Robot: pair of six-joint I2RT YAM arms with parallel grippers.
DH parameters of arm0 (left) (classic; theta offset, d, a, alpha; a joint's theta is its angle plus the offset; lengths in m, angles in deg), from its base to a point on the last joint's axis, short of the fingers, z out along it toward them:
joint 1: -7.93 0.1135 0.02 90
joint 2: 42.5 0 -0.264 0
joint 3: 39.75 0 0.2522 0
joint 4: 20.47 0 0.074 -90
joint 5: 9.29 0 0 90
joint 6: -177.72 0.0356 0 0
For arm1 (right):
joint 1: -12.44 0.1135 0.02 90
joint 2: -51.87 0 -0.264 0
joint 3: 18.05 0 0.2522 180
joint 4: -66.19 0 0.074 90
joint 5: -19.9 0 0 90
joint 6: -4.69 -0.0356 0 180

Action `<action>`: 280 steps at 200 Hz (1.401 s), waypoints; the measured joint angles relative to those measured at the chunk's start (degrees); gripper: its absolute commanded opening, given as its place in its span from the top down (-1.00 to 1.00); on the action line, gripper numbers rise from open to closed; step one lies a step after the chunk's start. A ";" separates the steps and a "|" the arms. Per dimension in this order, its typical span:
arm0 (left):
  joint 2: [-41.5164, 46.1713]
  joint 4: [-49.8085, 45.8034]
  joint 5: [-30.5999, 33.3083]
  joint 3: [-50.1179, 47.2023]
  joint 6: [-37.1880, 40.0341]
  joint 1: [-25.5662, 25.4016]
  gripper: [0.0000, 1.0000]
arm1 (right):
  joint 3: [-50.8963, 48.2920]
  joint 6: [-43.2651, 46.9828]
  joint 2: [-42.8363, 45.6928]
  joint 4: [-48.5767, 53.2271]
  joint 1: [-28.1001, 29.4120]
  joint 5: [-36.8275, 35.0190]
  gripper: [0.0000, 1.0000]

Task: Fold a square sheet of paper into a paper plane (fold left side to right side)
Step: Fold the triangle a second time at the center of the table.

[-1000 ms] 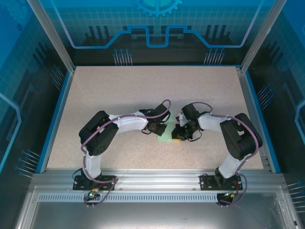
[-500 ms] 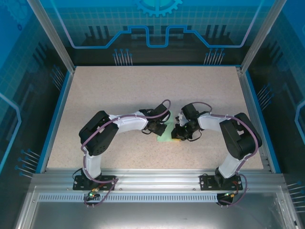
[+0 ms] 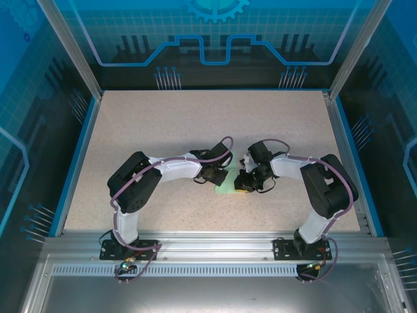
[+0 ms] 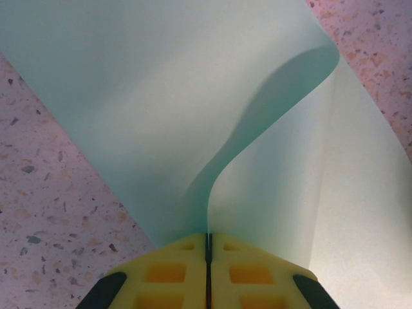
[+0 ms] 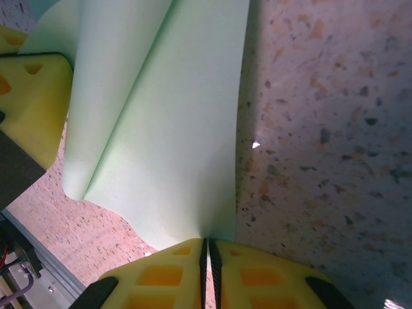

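Sheet of paper (image 3: 225,187), mint-green, mid-frame in top view; wrist views add: left claw (image 4: 207,256) clamped on its curled edge, right claw slightly open at another edge.

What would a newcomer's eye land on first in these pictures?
The pale green sheet of paper stands out on the speckled table, near its middle. The left gripper is shut on one edge, where the sheet curls over in a loop; the right gripper is slightly open at another edge.

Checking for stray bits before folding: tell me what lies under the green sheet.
Speckled tabletop runs under the sheet at every visible edge. The left fingers pinch an edge, holding a flap curled up; the right fingers are slightly parted at another edge. The area beneath its middle is covered.
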 measured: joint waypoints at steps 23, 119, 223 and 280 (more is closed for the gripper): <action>0.11 0.24 0.00 -0.22 0.00 0.00 0.83 | 0.00 0.00 0.00 0.00 0.00 0.02 0.72; 0.61 1.79 -0.02 -1.42 -0.24 0.00 0.83 | 0.09 0.42 2.10 0.39 -1.29 1.57 0.68; 0.98 3.06 -0.07 -2.29 -0.42 0.00 0.83 | 5.18 -9.20 -1.84 -12.46 -3.87 7.06 0.74; 1.07 3.08 -0.24 -2.36 -0.44 0.00 0.84 | 7.28 -11.06 -6.05 -14.58 -3.30 7.10 0.74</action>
